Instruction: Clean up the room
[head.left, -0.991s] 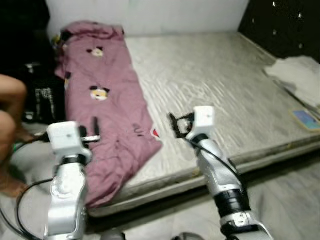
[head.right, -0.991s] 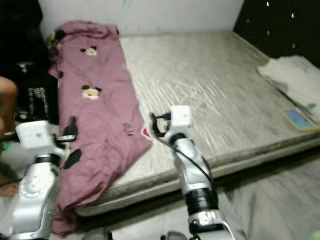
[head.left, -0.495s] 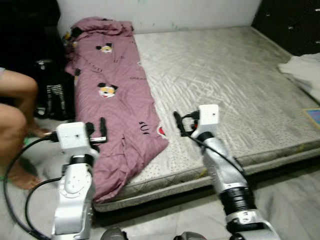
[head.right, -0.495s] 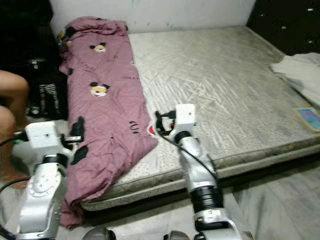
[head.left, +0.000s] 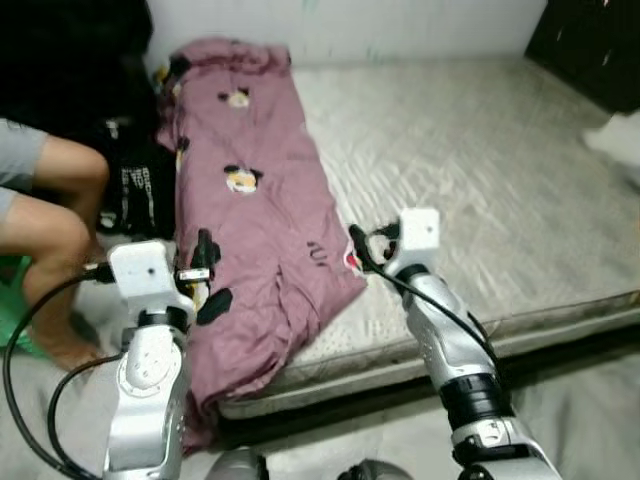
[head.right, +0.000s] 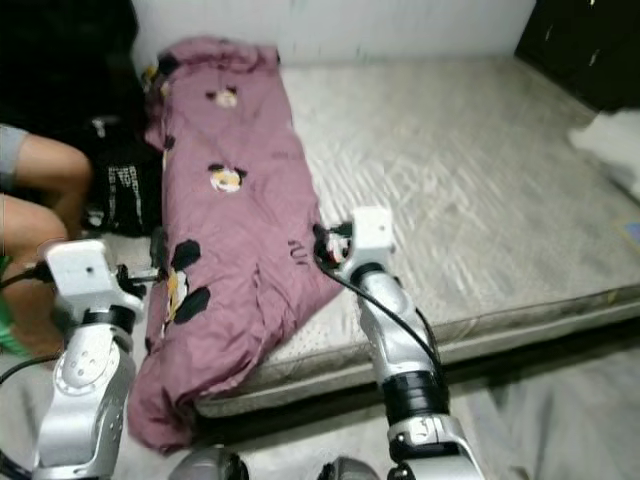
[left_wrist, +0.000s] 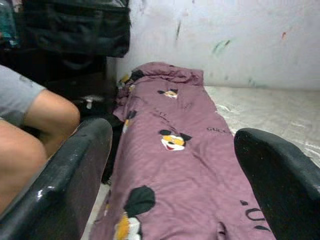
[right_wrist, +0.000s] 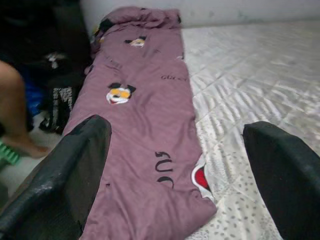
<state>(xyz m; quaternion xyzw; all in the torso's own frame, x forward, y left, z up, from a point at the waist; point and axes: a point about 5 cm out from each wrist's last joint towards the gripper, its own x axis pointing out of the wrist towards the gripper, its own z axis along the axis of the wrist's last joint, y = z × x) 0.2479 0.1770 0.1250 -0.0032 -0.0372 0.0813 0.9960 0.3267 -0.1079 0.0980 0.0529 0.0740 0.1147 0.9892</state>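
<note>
The purple blanket (head.left: 262, 230) looks soft, limp and fairly light but bulky, so it will likely sag and trail when lifted; the near corner by the mattress edge, where the cloth bunches and hangs over, seems the best place to pinch a thick fold. It is a mauve quilt printed with cartoon mouse faces and dark lettering, lying in a long rumpled strip along the robot's left side of the bare grey mattress (head.left: 480, 170), its far end heaped against the white wall (left_wrist: 220, 30) and its near end spilling toward the floor. The left gripper (head.left: 205, 262) hovers over the blanket's hanging edge, fingers spread apart and holding nothing; the right gripper (head.left: 358, 247) hangs high and well clear of the blanket's near corner, likewise spread and empty. A seated person's bare legs (head.left: 55, 215) are beside the bed, near a black bag (head.left: 130, 185).
</note>
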